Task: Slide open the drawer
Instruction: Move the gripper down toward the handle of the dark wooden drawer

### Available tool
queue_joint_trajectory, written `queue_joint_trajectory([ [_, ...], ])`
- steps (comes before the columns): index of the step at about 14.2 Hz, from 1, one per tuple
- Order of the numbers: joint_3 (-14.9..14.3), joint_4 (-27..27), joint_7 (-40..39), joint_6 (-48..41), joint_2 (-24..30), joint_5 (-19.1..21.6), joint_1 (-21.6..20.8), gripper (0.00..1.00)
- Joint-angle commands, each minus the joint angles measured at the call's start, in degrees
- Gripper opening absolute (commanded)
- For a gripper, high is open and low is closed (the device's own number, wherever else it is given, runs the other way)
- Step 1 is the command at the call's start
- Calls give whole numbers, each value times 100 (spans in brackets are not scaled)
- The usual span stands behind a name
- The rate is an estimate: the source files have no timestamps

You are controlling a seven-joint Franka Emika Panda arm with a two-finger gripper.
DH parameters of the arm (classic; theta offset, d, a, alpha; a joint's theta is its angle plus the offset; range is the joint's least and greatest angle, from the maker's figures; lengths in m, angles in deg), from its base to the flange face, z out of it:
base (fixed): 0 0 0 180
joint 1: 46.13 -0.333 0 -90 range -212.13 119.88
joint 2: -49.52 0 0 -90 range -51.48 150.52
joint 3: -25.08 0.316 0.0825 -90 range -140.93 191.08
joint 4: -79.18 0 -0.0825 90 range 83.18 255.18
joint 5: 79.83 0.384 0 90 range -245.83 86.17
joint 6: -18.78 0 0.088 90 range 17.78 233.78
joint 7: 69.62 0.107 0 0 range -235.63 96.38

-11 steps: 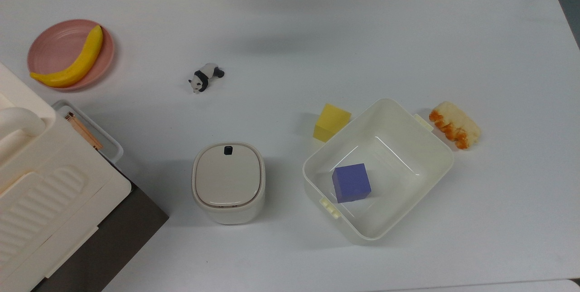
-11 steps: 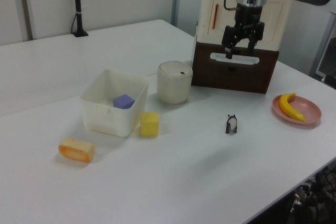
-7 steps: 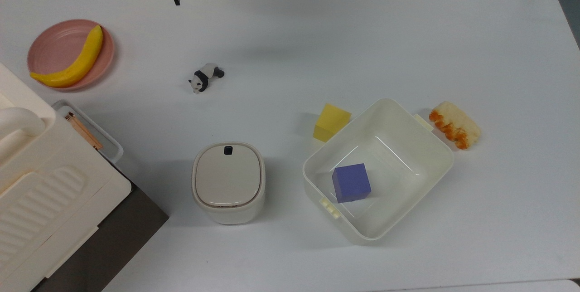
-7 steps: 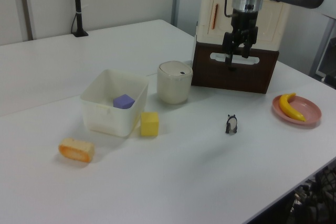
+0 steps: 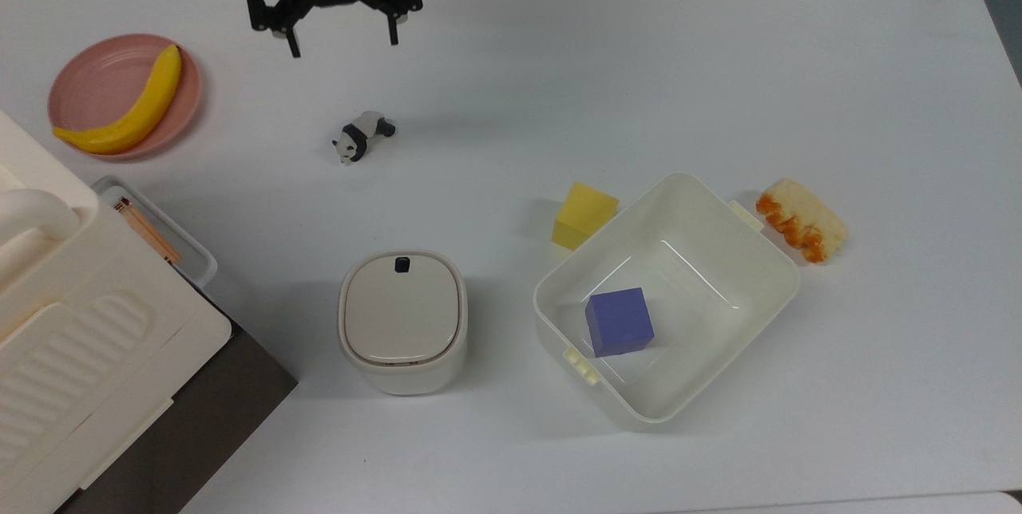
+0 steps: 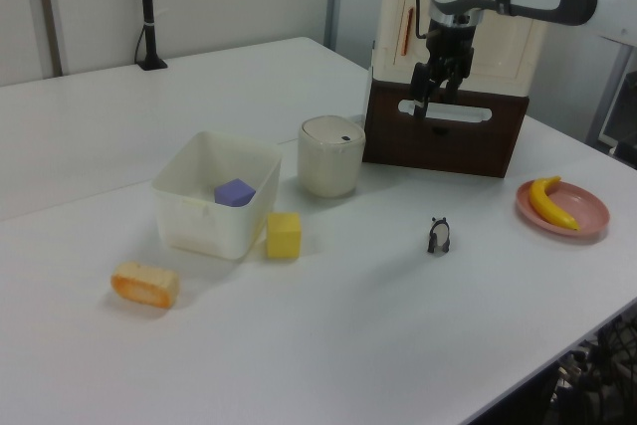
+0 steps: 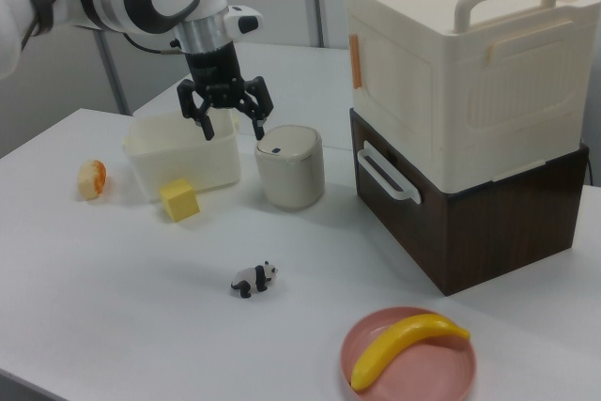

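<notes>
The drawer [image 7: 413,213] is the dark brown box under the cream case [image 7: 451,63], and its white loop handle [image 7: 387,174] faces the table. Its front panel [image 6: 443,141] sits flush with the box. In the top view, the drawer [image 5: 200,418] lies at the lower left corner. My gripper [image 5: 343,45] hangs open above the table near the top view's upper edge, with nothing between its fingers. In the left view my gripper [image 6: 428,105] appears in front of the handle [image 6: 445,111]. The right view shows my gripper [image 7: 233,129] well apart from it, over by the tub.
A pink plate [image 5: 88,75] holds a banana [image 5: 132,111]. A panda figurine [image 5: 363,135] lies below the gripper in the top view. A lidded canister [image 5: 403,318] stands near the drawer. A white tub [image 5: 786,274] holds a purple cube [image 5: 619,321], with a yellow cube [image 5: 584,215] and a bread piece [image 5: 801,219] beside it.
The gripper has come further into the top view, moving down from the upper edge, and has shifted left in the left view. It has stayed open. Nothing else moved.
</notes>
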Motion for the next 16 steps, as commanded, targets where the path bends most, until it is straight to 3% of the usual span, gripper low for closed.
queue_joint_trajectory([
  [1, -51, -58, -818, 736, -336, -154, 16, 100],
  [4, -51, -58, -1592, 1580, -749, -505, 261, 100],
  [9, -51, -58, -1699, 2971, -1418, -1278, 622, 98],
  [11, -51, -32, -2022, 3103, -1471, -1647, 710, 92],
  [13, -51, -5, -2637, 3113, -1489, -1710, 745, 88],
  [14, -51, -5, -2744, 3121, -1506, -1719, 745, 77],
  [16, -51, -40, -2719, 3148, -1646, -1763, 745, 73],
])
